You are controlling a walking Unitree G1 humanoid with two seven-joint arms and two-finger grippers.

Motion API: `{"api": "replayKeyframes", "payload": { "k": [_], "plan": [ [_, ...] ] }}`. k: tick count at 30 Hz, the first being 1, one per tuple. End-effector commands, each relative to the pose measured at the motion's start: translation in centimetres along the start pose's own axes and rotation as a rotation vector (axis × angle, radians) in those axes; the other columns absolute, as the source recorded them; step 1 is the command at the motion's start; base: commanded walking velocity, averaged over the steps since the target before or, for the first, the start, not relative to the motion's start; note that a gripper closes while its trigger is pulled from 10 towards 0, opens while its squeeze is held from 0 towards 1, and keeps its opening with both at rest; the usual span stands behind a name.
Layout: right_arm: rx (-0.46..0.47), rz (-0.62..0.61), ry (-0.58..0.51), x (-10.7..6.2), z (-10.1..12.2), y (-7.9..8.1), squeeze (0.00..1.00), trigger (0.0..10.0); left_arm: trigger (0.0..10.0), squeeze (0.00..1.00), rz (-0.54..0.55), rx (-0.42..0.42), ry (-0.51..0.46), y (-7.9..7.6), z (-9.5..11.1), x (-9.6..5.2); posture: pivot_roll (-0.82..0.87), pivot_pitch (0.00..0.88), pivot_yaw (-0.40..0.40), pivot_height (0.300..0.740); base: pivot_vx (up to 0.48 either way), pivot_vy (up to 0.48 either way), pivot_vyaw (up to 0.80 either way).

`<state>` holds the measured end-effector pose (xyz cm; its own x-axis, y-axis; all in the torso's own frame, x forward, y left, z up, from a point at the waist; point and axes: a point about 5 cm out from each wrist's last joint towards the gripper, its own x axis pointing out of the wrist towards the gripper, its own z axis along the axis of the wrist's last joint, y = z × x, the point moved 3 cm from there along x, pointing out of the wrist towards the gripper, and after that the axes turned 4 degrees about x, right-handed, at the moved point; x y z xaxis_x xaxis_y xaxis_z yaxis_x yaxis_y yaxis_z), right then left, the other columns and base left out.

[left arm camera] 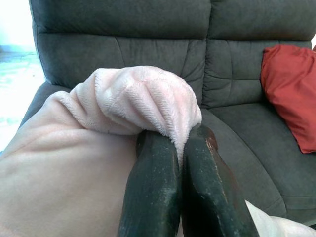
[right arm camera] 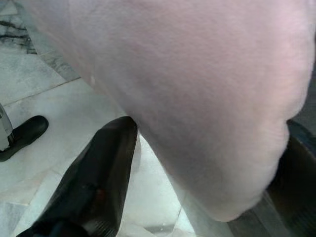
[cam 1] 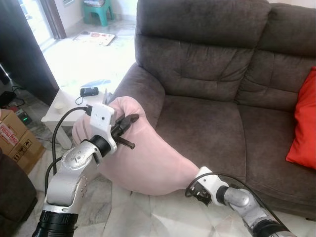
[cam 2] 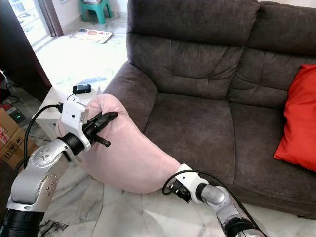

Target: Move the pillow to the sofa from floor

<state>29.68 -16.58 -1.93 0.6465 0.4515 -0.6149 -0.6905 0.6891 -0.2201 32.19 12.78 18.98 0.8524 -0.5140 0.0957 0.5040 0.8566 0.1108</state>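
Observation:
A soft pink pillow (cam 1: 148, 160) hangs off the floor in front of the left armrest of the brown sofa (cam 1: 207, 118), held between both arms. My left gripper (cam 1: 129, 122) is shut on the pillow's upper corner; in the left wrist view the fingers (left arm camera: 153, 177) pinch a fold of the plush fabric (left arm camera: 143, 98). My right gripper (cam 1: 200, 193) is low at the pillow's bottom right corner, close to the sofa's seat front. In the right wrist view the pillow corner (right arm camera: 197, 98) sits between its two spread fingers (right arm camera: 98, 173).
A red cushion (cam 1: 305, 123) lies on the sofa's right seat. A white side table (cam 1: 64, 106) with a phone (cam 1: 89, 91) stands left of the armrest, and a cardboard box (cam 1: 15, 140) beside it. The floor is marble tile (right arm camera: 39, 98).

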Motion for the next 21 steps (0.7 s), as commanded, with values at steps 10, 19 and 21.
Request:
{"api": "replayKeyframes", "payload": {
  "k": [10,19,21],
  "plan": [
    [-0.009,-0.002,-0.035,0.0,0.7,-0.4,0.00,0.0,10.0,0.00,-0.062,0.038,-0.115,-1.1,2.9,0.2,0.06,0.041,-0.022,0.740,0.000,0.000,0.00],
    [-0.003,-0.021,-0.071,0.1,1.6,-0.7,0.00,0.0,10.0,0.00,-0.061,0.050,-0.086,-1.1,2.2,0.2,0.06,0.037,-0.021,0.740,0.000,0.000,0.00],
    [0.002,-0.024,-0.082,0.2,1.8,-0.7,0.00,0.0,10.0,0.00,-0.057,0.054,-0.077,-1.0,2.0,0.1,0.06,0.036,-0.020,0.740,0.000,0.000,0.00]
  ]
}}
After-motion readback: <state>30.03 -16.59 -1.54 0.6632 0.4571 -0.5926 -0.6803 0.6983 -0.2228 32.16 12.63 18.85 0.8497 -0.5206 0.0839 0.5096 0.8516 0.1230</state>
